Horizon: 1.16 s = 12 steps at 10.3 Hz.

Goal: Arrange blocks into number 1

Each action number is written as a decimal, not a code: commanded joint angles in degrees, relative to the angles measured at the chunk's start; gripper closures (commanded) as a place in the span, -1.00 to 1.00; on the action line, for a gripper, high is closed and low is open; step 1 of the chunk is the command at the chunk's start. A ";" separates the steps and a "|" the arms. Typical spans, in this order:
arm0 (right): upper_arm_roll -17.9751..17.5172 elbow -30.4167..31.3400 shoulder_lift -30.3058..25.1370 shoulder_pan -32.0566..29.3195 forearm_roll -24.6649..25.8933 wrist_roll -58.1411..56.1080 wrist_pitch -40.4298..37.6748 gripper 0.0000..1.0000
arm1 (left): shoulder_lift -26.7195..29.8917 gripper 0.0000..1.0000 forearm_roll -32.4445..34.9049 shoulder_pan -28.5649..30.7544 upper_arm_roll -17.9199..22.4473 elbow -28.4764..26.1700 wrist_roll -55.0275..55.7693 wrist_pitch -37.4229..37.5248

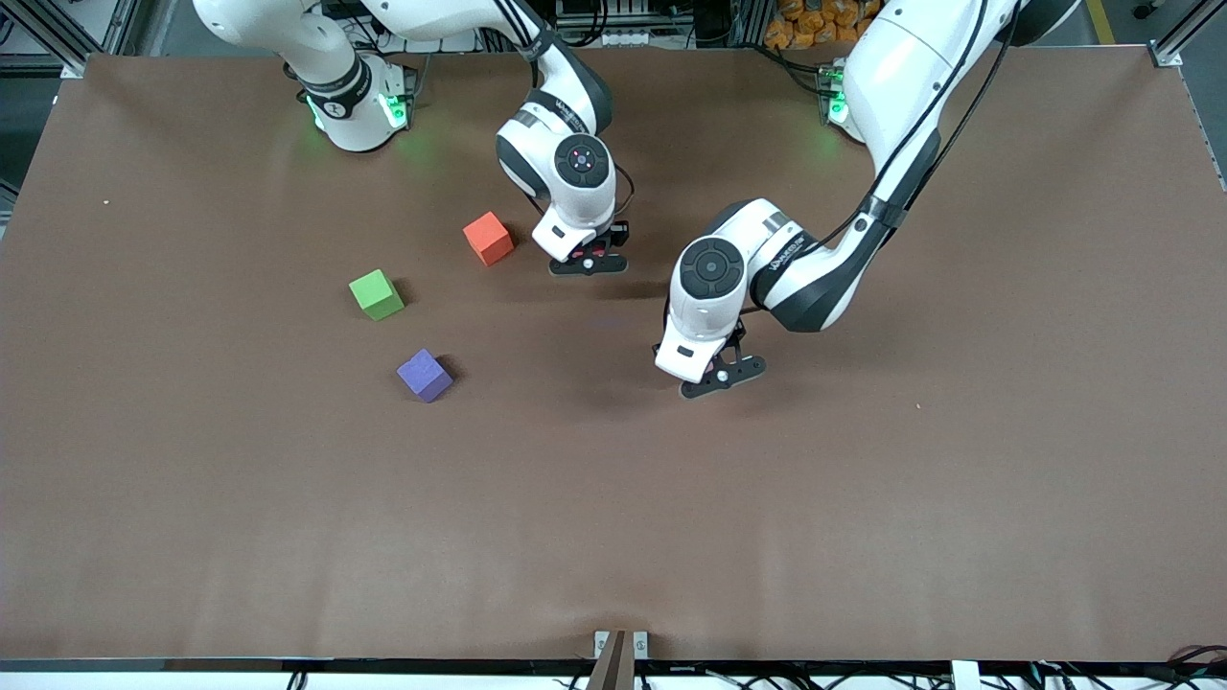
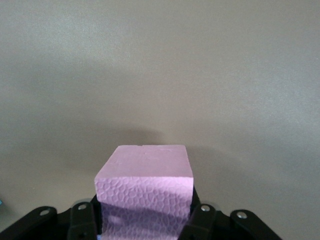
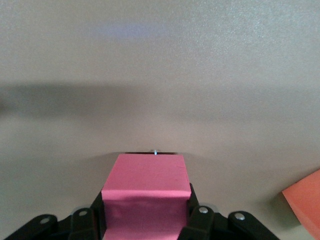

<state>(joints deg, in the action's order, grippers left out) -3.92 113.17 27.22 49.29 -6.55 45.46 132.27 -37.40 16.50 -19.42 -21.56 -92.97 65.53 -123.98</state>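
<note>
Beside the orange cube [image 1: 488, 238], the right gripper [image 1: 587, 264] clamps a crimson block [image 3: 146, 192]; the left gripper [image 1: 721, 374] clamps a light pink block [image 2: 145, 192].

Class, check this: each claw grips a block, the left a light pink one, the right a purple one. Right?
Not quite. The right claw grips a crimson block, as the right wrist view shows. The left claw does grip a light pink block.

My arms [image 1: 863, 86]: glossy white shells, black joint bands | wrists: round dark caps, grey lettering on one link | cables: black, clipped along the links | bases: green lights | grippers [image 1: 724, 376]: black fingers [image 2: 82, 222] with silver screws, red accents on the right one
</note>
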 commanded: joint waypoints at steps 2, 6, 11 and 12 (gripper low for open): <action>0.32 0.91 -0.41 0.81 0.31 1.30 0.62 1.00 | 0.31 1.00 -1.21 0.08 -0.15 -0.02 -1.29 0.67; 0.32 0.91 0.11 1.07 0.31 1.65 0.70 0.83 | 0.22 1.00 -1.21 0.08 -0.15 -0.02 -1.29 0.67; 0.40 0.12 -0.15 1.25 0.66 4.73 -0.78 -1.00 | -0.13 1.00 -1.12 0.00 -0.15 -0.02 -1.55 0.67; 0.58 -1.44 -0.58 1.25 0.92 4.64 -3.57 -1.00 | -0.13 1.00 -1.12 -0.01 -0.15 -0.10 -1.64 0.67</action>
<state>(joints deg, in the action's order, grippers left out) -3.89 113.25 27.57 49.96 -6.54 48.99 131.62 -37.74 16.50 -19.43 -21.58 -93.05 65.39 -123.97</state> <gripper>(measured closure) 0.000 0.405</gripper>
